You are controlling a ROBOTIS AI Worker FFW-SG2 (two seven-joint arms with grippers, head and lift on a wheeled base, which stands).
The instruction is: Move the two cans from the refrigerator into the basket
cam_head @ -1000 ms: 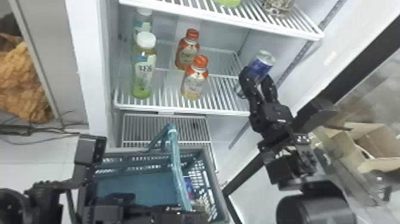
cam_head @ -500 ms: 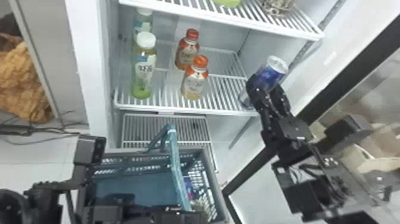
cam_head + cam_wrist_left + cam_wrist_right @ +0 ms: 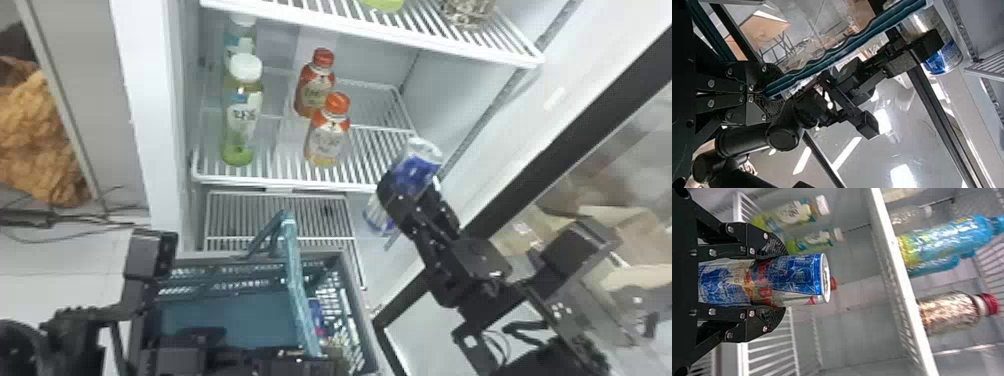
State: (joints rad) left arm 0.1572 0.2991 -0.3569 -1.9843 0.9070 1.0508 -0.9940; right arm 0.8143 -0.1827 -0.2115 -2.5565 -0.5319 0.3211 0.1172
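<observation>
Flat black fingers on the right gripper (image 3: 411,176) press on both sides of a blue-and-silver metal can (image 3: 422,151), which leans at a tilt, above and to the right of the teal plastic basket with a grey rim (image 3: 359,300). At the left gripper (image 3: 319,362) the fingers sit close together, clamped on the teal basket handle (image 3: 840,51), which rises over the basket. Inside the basket, near its right wall, is a small blue thing with a pinkish-red patch (image 3: 316,312), too hidden to name surely. Beyond and above the basket, a white wire shelf (image 3: 280,182) of the refrigerator bears two green-tinted bottles with white caps (image 3: 243,117) and, right of them, two orange-capped bottles (image 3: 327,137), all upright
</observation>
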